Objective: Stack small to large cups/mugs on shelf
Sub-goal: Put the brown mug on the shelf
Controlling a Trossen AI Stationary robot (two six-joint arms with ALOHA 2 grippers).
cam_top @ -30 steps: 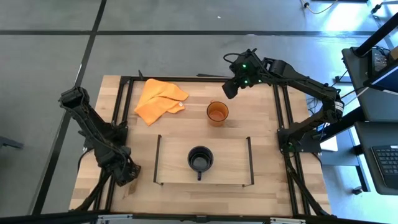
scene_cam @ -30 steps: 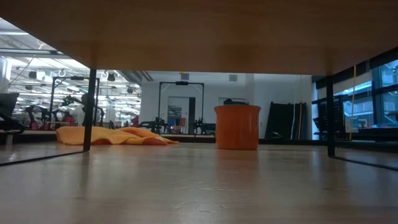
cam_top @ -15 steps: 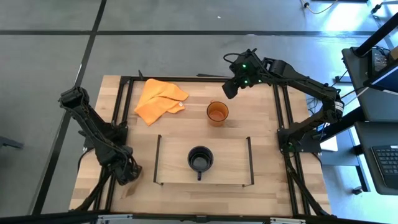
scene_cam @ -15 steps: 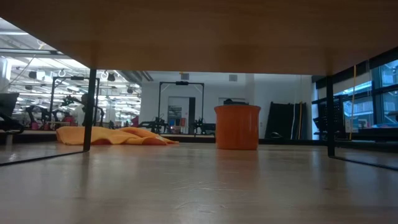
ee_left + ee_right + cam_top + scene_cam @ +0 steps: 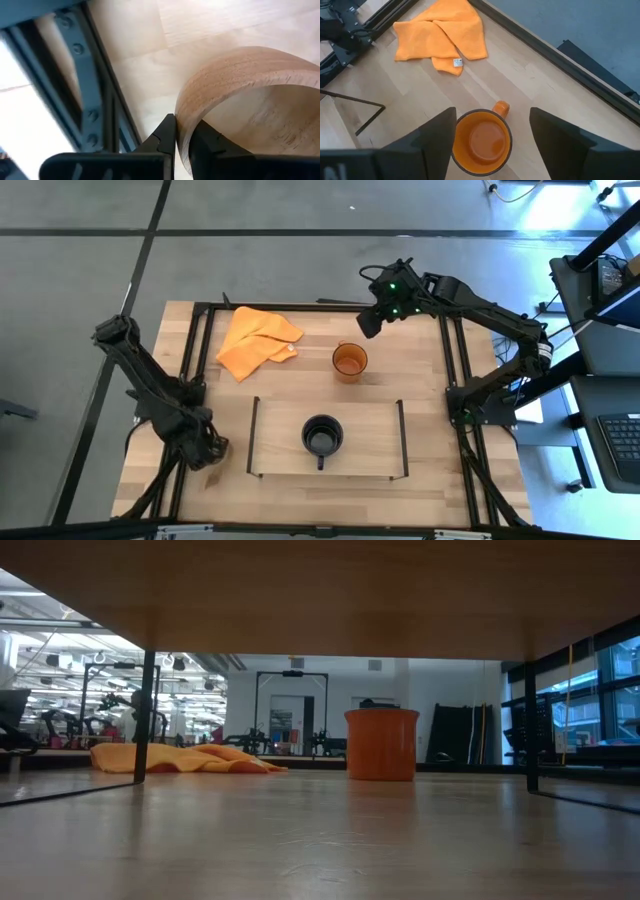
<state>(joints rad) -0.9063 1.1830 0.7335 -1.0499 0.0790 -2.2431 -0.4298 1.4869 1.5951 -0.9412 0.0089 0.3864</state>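
- At the tabletop's (image 5: 420,480) front-left corner, the left end effector (image 5: 181,134) is clamped on the wall of the small wooden cup (image 5: 250,105), one finger inside, one outside.
- The shelf (image 5: 375,440), already holding the black mug (image 5: 322,435), lies to this arm's right and is nearer to it.
- The right end effector (image 5: 492,137) hangs open over the orange mug (image 5: 482,140).
- From above, the left arm hides the wooden cup; its handle cannot be seen.

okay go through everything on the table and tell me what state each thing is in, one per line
Small tan wooden cup: upright, rim pinched by left gripper, outside the shelf.
Black mug: upright, empty, on the black-framed light-wood shelf.
Translucent orange mug: upright, empty, off the shelf.
Orange cloth: crumpled, flat.
Right gripper: open, above the orange mug.
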